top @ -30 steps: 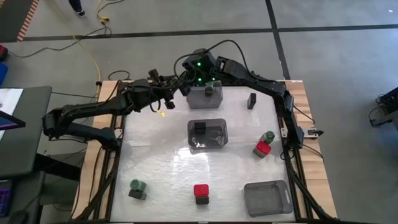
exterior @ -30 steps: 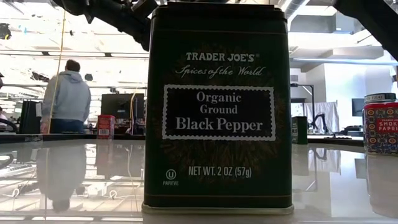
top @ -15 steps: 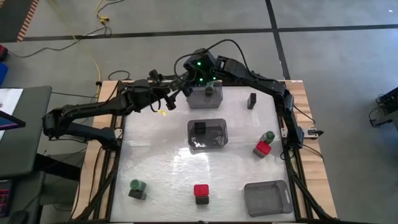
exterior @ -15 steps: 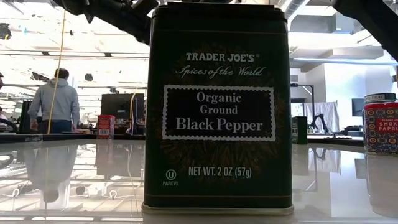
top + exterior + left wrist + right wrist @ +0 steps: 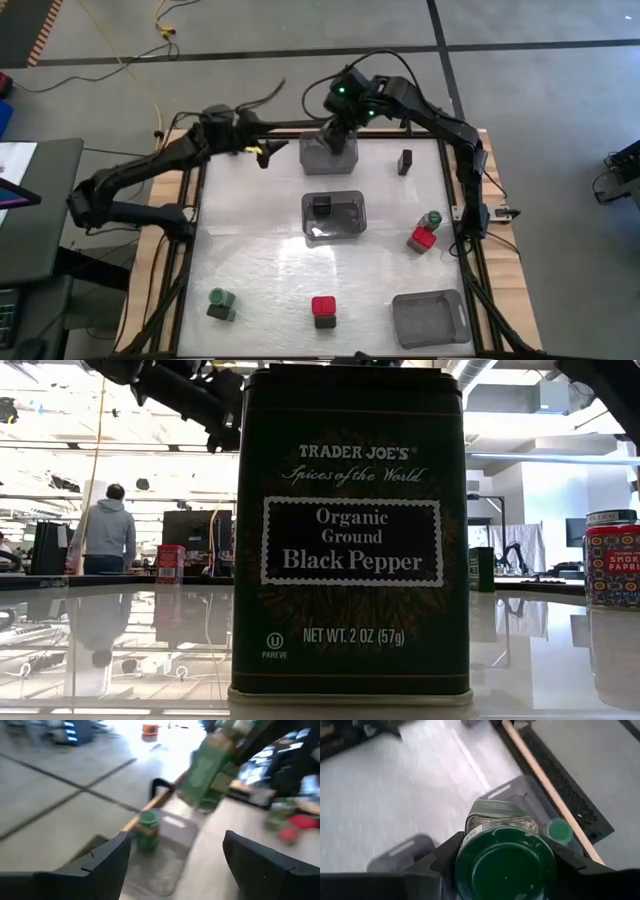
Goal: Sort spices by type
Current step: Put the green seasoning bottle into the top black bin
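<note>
Holding green-capped spice jar (image 5: 505,862), right pincer (image 5: 340,128) hangs over grey bin (image 5: 328,155) at worktop's (image 5: 260,260) twelve o'clock. Left pincer (image 5: 175,862) open, empty, at eleven o'clock.

I see three translucent grey bins on the white table (image 5: 250,260): far bin (image 5: 312,158) at the back edge, middle bin (image 5: 350,228) at centre, near-right bin (image 5: 430,318). Yellow cable (image 5: 150,70) trails across the floor. A person (image 5: 107,532) stands in the room behind.
</note>
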`<state>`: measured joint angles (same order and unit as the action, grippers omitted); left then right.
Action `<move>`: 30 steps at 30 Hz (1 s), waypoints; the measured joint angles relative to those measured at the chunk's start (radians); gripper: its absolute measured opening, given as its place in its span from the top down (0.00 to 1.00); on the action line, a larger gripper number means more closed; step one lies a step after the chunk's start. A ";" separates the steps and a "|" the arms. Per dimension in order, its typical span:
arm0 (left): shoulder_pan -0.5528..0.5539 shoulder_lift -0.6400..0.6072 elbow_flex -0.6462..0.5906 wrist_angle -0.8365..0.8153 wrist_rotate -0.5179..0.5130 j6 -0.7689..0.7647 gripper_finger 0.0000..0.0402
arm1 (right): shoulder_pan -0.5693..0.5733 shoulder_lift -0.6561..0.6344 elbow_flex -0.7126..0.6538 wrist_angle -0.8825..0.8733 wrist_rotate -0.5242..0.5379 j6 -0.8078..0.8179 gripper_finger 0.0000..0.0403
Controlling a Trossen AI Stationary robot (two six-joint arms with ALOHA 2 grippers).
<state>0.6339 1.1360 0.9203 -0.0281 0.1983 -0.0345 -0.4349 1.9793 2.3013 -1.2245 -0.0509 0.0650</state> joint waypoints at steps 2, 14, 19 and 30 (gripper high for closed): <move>0.019 0.012 0.015 0.002 0.070 0.000 0.24 | 0.010 0.003 0.000 -0.025 -0.007 -0.038 0.45; -0.056 0.193 0.223 -0.180 0.145 0.096 0.27 | 0.088 0.021 0.002 -0.041 -0.060 -0.173 0.45; -0.089 0.245 0.321 -0.227 0.146 0.174 0.27 | 0.078 0.021 0.002 -0.058 -0.059 -0.173 0.45; -0.136 0.338 0.339 -0.214 0.146 0.220 0.27 | 0.091 0.017 0.002 -0.062 -0.058 -0.187 0.44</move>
<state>0.4978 1.4739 1.2591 -0.2419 0.3442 0.1858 -0.3434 1.9961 2.3028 -1.2865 -0.1085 -0.1224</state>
